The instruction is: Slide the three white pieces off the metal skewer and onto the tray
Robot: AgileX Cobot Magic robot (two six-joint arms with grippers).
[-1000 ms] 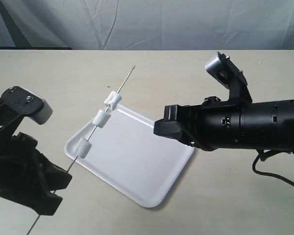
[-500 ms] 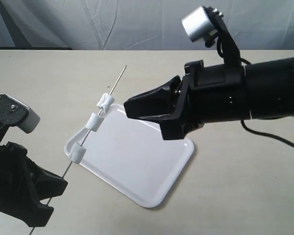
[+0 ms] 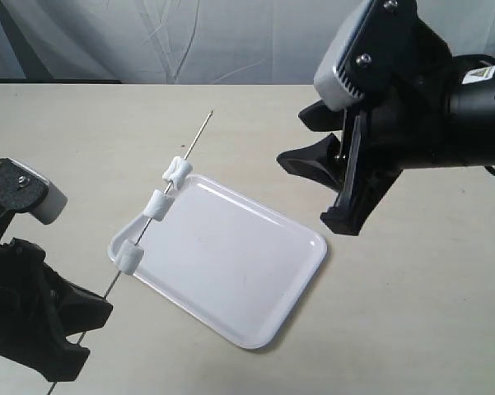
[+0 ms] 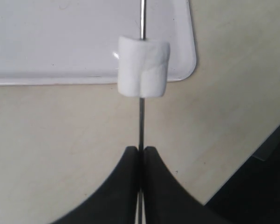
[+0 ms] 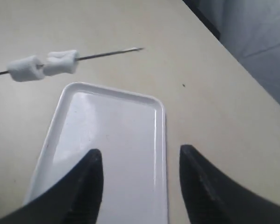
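**Exterior view.** The left claw [image 3: 89, 322] sits low at the left, pinching the near end of the metal skewer [image 3: 196, 138]. The rod slants up and away over the pale surface [image 3: 412, 329]. All three white pieces [image 3: 156, 205] are threaded on it, spaced apart and lined up along the left edge of the tray [image 3: 231, 271]. The right claw [image 3: 309, 191] hangs above the tray's far right side with its fingers spread, holding nothing and well apart from the skewer.

**Left wrist view.** The left claw [image 4: 140, 156] is pressed together on the skewer [image 4: 141, 116]. The nearest piece [image 4: 143, 66] sits on the rod over the tray's rim [image 4: 188, 65].

**Right wrist view.** The right claw [image 5: 142, 175] is spread wide over the tray [image 5: 116, 140]. Beyond the tray's far end, two pieces [image 5: 25, 69] [image 5: 61, 62] sit side by side on the skewer [image 5: 112, 53], whose bare tip projects past them.
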